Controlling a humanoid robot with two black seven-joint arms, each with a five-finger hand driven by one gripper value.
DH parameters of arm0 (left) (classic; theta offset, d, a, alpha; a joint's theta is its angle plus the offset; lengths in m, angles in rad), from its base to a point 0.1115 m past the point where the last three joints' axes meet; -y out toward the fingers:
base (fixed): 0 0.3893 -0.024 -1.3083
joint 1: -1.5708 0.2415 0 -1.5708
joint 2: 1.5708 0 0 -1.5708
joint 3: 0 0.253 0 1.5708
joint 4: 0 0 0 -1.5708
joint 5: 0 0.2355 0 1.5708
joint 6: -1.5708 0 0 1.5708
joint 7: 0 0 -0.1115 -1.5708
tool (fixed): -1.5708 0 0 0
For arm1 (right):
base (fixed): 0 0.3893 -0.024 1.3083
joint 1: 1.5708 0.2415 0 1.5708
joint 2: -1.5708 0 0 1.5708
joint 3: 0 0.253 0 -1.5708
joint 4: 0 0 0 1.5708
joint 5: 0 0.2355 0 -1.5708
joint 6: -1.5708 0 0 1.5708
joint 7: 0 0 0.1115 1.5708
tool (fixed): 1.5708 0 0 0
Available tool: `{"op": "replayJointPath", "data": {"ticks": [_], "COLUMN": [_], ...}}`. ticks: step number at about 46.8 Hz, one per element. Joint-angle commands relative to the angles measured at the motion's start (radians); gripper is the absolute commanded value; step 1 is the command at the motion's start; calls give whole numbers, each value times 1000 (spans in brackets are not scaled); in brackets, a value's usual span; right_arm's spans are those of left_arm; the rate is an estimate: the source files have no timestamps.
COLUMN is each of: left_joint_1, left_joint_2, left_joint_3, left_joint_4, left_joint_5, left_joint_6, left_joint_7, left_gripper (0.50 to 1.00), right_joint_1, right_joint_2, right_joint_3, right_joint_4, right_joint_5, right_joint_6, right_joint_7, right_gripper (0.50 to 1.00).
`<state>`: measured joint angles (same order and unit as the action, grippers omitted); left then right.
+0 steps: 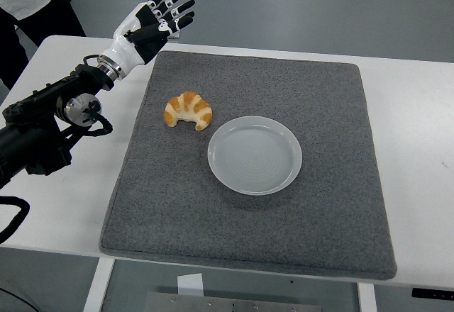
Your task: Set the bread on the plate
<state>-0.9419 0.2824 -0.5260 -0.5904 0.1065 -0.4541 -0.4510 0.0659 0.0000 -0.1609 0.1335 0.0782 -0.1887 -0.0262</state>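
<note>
A golden croissant (189,110) lies on the grey mat (248,220), just left of and slightly behind an empty white plate (255,154). The two do not touch. My left hand (160,14) is raised over the mat's far left corner, well behind the croissant, with its fingers spread and nothing in them. The black left arm runs back to the picture's left edge. No right arm shows.
The mat covers most of the white table (418,149). A person in white top and dark trousers (28,3) stands at the far left corner, beyond the table.
</note>
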Motion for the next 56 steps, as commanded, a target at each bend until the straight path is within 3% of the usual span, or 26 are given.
{"op": "replayJointPath", "data": {"ticks": [1,56], "left_joint_1": [0,-14], "left_joint_2": [1,1], "left_joint_3": [0,-25], "left_joint_4": [1,32], "left_joint_5": [1,-2], "left_joint_6": [0,26], "left_joint_7": [0,-5], "left_gripper": [996,996], "right_joint_1": [0,0], "right_joint_2": [0,0], "right_joint_3": [0,0], "right_joint_4": [0,0], "right_joint_5": [0,0], "right_joint_6": [2,2], "right_joint_7": [0,0], "right_gripper": [952,952]}}
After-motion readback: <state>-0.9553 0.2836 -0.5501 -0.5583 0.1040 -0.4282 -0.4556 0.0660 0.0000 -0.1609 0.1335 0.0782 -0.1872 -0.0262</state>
